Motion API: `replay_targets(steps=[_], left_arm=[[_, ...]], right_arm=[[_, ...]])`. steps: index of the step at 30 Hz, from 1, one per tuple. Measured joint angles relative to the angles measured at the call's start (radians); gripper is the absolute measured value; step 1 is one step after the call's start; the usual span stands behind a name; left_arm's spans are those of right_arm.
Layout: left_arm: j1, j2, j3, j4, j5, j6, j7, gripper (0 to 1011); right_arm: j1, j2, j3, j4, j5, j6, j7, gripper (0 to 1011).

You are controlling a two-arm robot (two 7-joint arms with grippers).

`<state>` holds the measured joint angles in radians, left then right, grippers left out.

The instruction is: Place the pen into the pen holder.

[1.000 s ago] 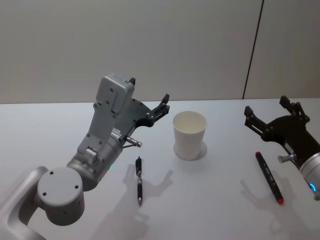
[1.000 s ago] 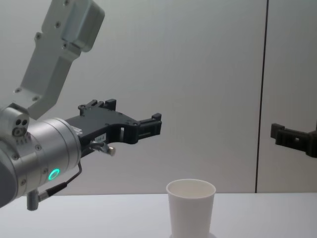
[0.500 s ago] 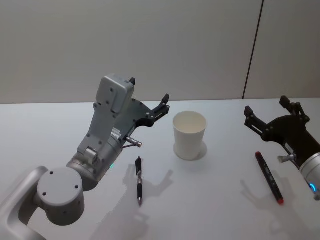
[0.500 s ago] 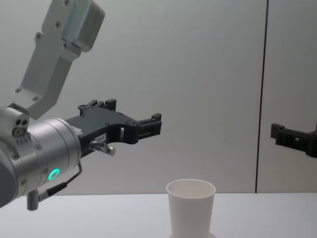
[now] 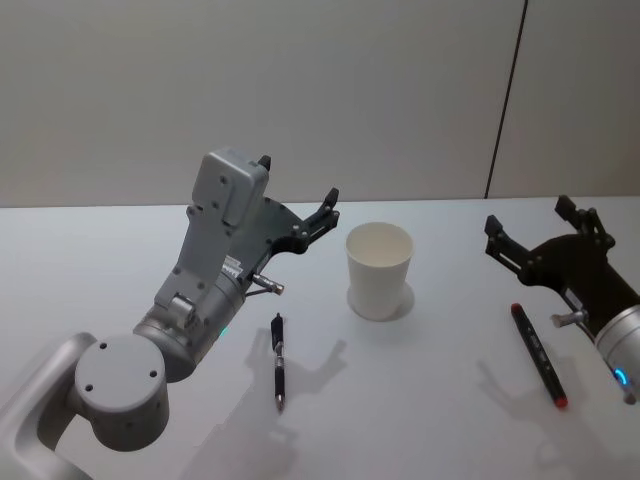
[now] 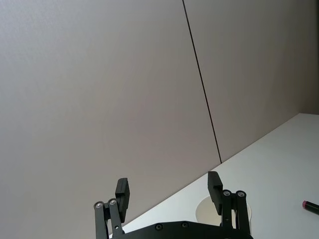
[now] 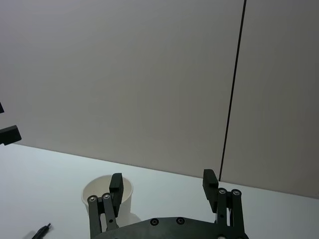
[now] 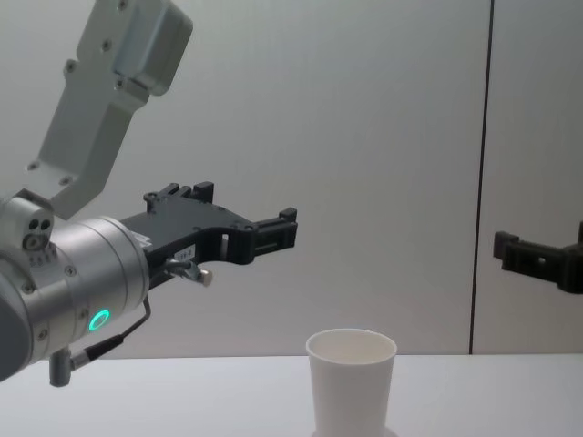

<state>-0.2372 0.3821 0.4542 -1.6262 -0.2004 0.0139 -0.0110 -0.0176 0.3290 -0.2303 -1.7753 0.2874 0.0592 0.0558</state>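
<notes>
The pen holder (image 5: 380, 270), a white paper cup, stands upright at mid-table; it also appears in the chest view (image 8: 351, 382) and the right wrist view (image 7: 97, 189). A black pen (image 5: 279, 360) lies on the table in front and to the left of the cup. A black pen with red ends (image 5: 538, 352) lies to the right. My left gripper (image 5: 297, 180) hovers open in the air left of the cup, above the black pen. My right gripper (image 5: 527, 215) hangs open above the far end of the red-tipped pen. Both grippers hold nothing.
The white table (image 5: 420, 400) runs back to a plain grey wall with a dark vertical seam (image 5: 505, 100). My left arm's large grey body (image 5: 200, 290) rises over the table's left front.
My right gripper has shifted slightly left, toward the cup. The left arm, the cup and both pens have not moved.
</notes>
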Motion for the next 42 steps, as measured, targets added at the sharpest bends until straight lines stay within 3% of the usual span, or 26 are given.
replay_targets(steps=[9, 26, 31, 42], left_arm=[[0.0, 0.0, 0.0, 0.0, 0.0, 0.0, 0.0, 1003], [0.0, 0.0, 0.0, 0.0, 0.0, 0.0, 0.0, 1003], [0.0, 0.0, 0.0, 0.0, 0.0, 0.0, 0.0, 1003], [0.0, 0.0, 0.0, 0.0, 0.0, 0.0, 0.0, 1003]], right_arm=[[-0.001, -0.012, -0.008, -0.023, -0.016, 0.088, -0.03, 1001], [0.039, -0.046, -0.023, -0.049, -0.104, 0.365, -0.089, 1002], [0.066, -0.063, -0.026, -0.034, -0.137, 0.457, -0.105, 1002], [0.125, -0.097, -0.023, 0.021, -0.18, 0.587, -0.123, 1002]])
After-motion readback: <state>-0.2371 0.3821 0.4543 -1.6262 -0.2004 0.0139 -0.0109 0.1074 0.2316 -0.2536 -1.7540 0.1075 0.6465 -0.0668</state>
